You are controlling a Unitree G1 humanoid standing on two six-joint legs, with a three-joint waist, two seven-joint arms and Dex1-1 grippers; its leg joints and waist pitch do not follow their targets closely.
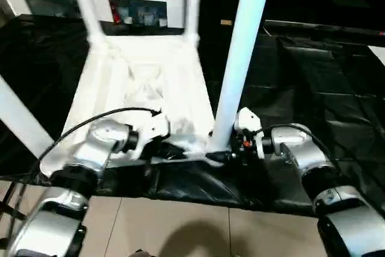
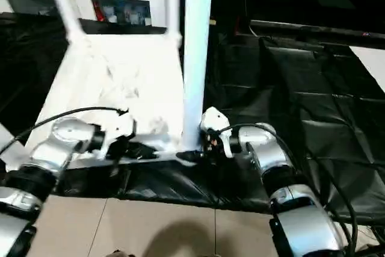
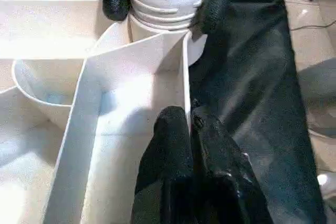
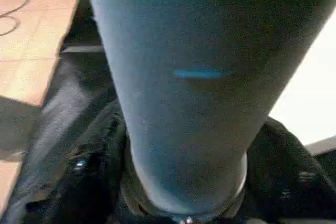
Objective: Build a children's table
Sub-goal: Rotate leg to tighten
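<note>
- The white plastic rectangular tabletop [image 1: 144, 88] with raised rim lies upside down on the black sheet [image 1: 313, 88] over the work surface, its underside and ribs facing up so that the rounded corner sockets are open to receive legs.
- Four long white round tube legs stand up from its corners: two far legs [image 1: 87, 4], a near-left leg [image 1: 21, 121] leaning outward at the picture's edge, and the near-right leg [image 1: 240, 52], the one in hand.
- The left gripper [image 3: 190, 129] is clenched on the near rim wall [image 3: 185, 77] of the tabletop, one black finger on each side of the thin wall; judged as a brace, it would keep the tabletop from sliding or tipping while a leg is worked.
- The right gripper [image 1: 231, 154] straddles the base of the near-right leg at its socket [image 3: 163, 9], black fingers on either side; whether they press the tube or stand just clear cannot be told.
- Judged step: seating or tightening this leg. The leg looks upright and in its socket.
</note>
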